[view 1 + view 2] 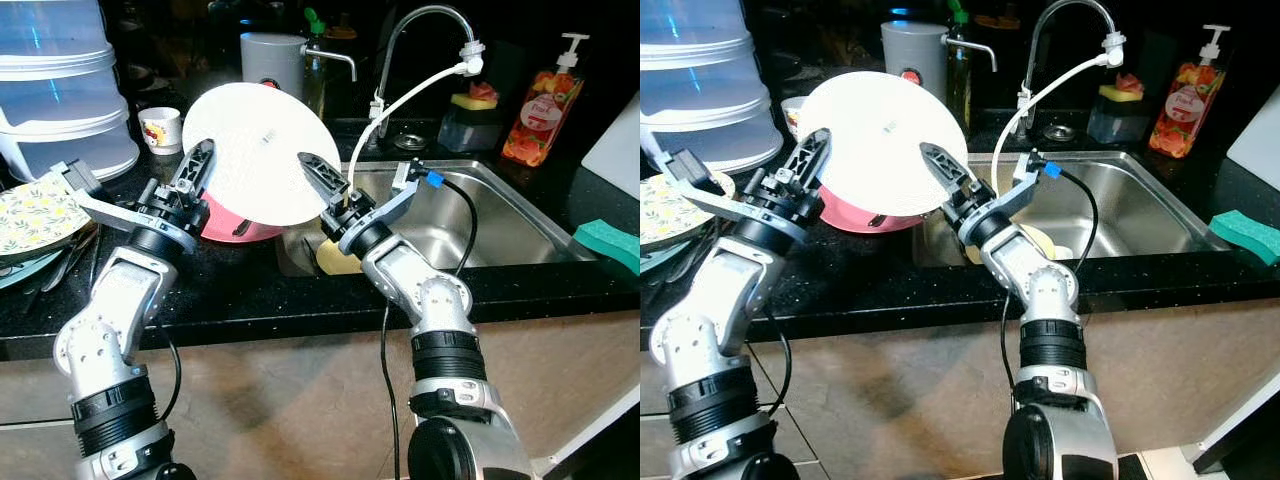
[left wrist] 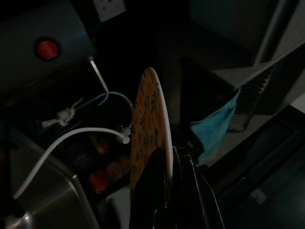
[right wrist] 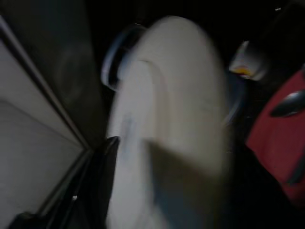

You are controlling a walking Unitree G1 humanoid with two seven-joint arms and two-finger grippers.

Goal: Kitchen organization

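One black counter (kitchen, steel sink).

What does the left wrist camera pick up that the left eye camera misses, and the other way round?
Left wrist view: the plate seen edge-on, with a brownish pattern on its face, and a teal cloth beyond it. Left eye view: the plate's plain white back, the pink bowl behind it, the sink, the soap bottle and both arms. Shared: the plate clamped in the left gripper's jaws, the white hose and the grey canister with its red dot.
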